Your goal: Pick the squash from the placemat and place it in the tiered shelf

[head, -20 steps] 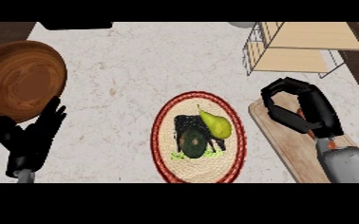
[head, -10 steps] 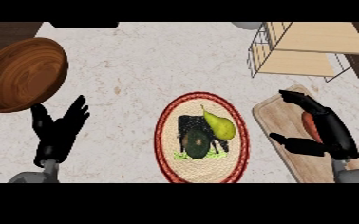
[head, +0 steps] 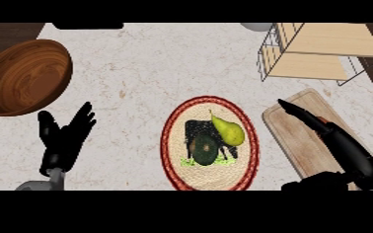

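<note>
Right robot hand [head: 328, 133] now lower, fingers straight, beside round woven placemat [head: 209, 177] bearing dark-green squash [head: 205, 150].

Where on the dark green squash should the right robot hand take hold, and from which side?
Across the rounded body of the dark green squash, coming from above and from the right. The yellow-green pear touches its upper right, so fingers fit best lower down.

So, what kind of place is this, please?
Most likely a kitchen counter. A pale stone-like countertop carries a wooden bowl, a wooden cutting board, a wire tiered shelf with wooden levels, and a round woven placemat holding a dark green squash and a pear.
</note>
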Robot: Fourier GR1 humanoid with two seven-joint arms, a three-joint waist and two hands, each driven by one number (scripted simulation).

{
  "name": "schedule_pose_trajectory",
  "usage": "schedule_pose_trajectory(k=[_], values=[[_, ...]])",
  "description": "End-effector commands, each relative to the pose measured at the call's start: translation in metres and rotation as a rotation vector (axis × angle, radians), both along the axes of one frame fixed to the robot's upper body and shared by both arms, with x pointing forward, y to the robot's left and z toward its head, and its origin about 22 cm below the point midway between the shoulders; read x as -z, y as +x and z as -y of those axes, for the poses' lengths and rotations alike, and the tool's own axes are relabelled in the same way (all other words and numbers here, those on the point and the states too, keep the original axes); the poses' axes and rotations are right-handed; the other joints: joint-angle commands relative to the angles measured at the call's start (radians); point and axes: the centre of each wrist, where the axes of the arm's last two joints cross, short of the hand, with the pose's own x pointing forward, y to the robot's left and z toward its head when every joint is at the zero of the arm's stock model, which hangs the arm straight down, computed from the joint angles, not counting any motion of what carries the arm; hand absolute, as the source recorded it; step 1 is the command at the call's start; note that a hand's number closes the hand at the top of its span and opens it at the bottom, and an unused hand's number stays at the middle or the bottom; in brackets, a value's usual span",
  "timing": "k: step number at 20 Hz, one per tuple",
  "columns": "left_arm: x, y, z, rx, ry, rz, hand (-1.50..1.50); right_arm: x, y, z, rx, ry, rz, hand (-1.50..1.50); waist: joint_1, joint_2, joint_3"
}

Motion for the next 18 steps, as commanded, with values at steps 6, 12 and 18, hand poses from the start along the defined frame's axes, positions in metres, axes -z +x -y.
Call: schedule_pose_trajectory(k=[6, 12, 18], values=[[-0.001, 0.004, 0.004, 0.01, -0.004, -0.012, 0.0, -0.05, -0.003, -0.081, 0.123, -0.196, -0.055, -1.5, 0.015, 0.003, 0.0], [-0.006, 0.016, 0.002, 0.023, -0.022, 0.002, 0.0, -0.048, 0.008, -0.14, 0.183, -0.325, -0.076, -1.5, 0.015, 0.004, 0.0], [-0.013, 0.018, 0.001, 0.019, -0.011, 0.006, 0.0, -0.041, 0.008, -0.177, 0.179, -0.43, -0.19, -1.5, 0.012, 0.003, 0.001]])
